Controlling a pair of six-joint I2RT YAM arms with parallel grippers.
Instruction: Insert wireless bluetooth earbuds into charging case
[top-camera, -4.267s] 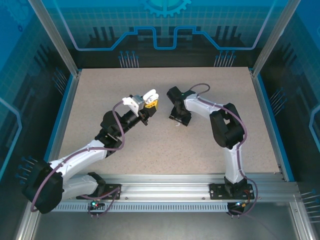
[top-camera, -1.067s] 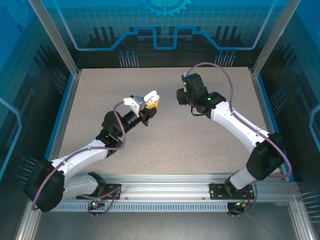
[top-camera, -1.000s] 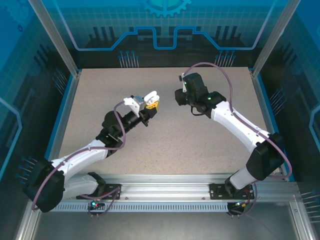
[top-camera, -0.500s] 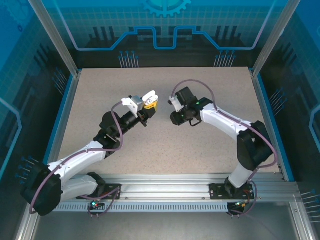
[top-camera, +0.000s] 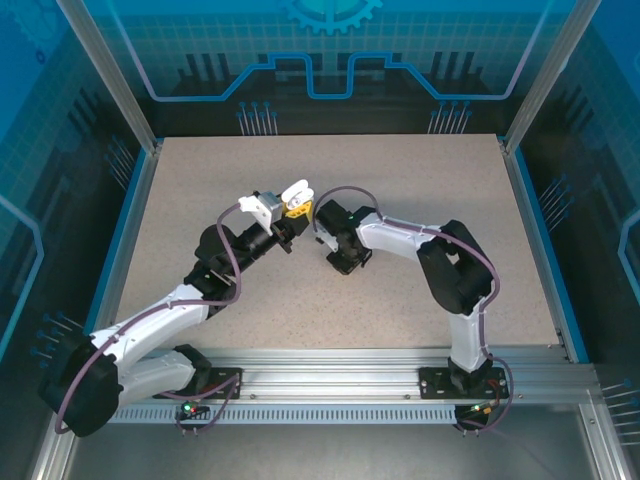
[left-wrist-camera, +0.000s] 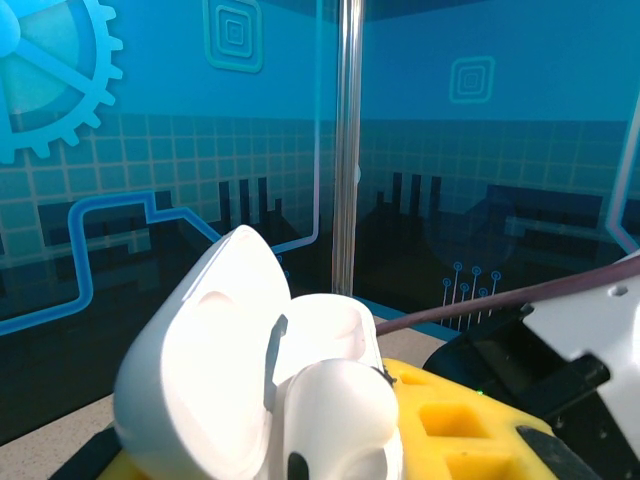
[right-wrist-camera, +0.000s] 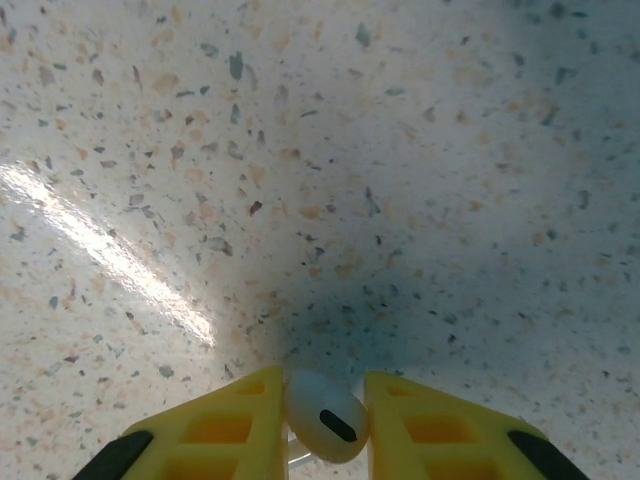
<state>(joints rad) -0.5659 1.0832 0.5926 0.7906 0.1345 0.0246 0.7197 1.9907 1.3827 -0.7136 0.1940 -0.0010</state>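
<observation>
We judge the slick earbud (right-wrist-camera: 324, 429), pinched in the right end effector (right-wrist-camera: 322, 392), may squirt free before reaching the open charging case (left-wrist-camera: 240, 380) clamped by the left end effector (top-camera: 298, 208).

A speckled beige worktop (top-camera: 400, 300) lay inside an enclosure of translucent blue panels (top-camera: 200, 50) printed with circuit lines and a gear. Aluminium posts (top-camera: 105, 80) framed the corners, blue edging (top-camera: 122, 235) lined the sides, and a slotted rail (top-camera: 340, 362) ran along the near edge. A streak of glare (right-wrist-camera: 110, 270) crossed the surface.
</observation>
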